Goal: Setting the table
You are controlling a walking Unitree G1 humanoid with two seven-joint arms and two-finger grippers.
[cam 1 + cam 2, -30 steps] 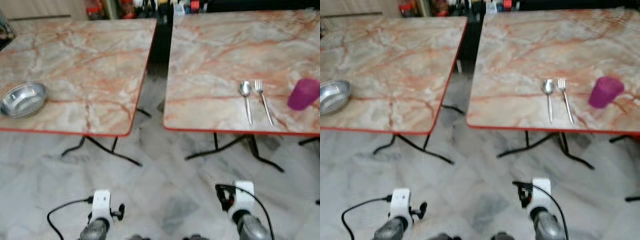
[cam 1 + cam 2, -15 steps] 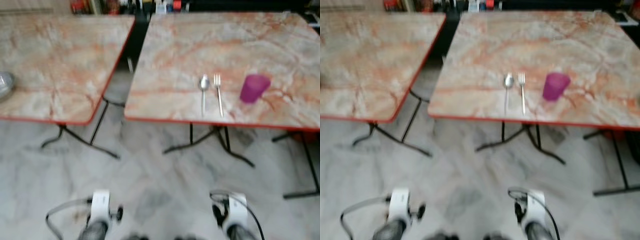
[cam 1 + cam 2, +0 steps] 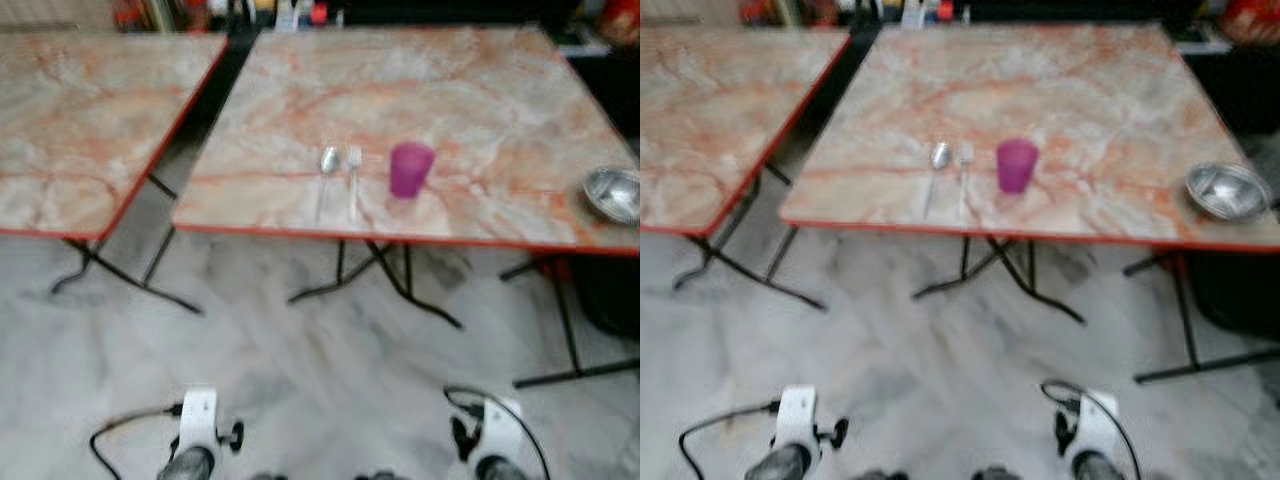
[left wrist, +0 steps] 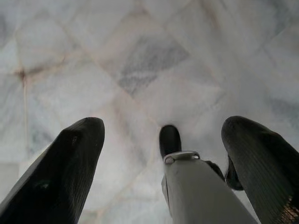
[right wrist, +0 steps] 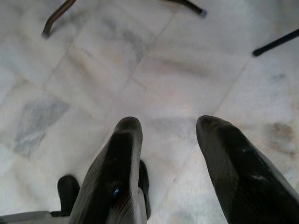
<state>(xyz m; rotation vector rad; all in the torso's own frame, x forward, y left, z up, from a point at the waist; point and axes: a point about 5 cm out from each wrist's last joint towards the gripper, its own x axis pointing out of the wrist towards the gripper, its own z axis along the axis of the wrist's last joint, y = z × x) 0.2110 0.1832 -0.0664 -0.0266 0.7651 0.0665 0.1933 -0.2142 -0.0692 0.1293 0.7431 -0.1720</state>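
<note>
A marble-topped table (image 3: 470,90) with a red edge stands ahead of me. Near its front edge lie a spoon (image 3: 329,160) and a fork (image 3: 353,165) side by side, with a purple cup (image 3: 411,169) upright just to their right. A steel bowl (image 3: 612,193) sits at the table's front right corner. Both arms hang low over the floor, well short of the table. My left gripper (image 4: 163,123) is open and empty above the tiles. My right gripper (image 5: 169,123) is open too, with nothing between its fingers.
A second marble table (image 3: 80,120) stands to the left, with a dark gap between the two. Black folding legs (image 3: 400,285) spread under the tables. Pale marble floor (image 3: 300,370) lies between me and the tables. Dark objects stand at the far right.
The whole view has swung to the right, so the tables slid left in the picture. The left table's bowl left the frame and another bowl came in at right. Both arms still hang.
</note>
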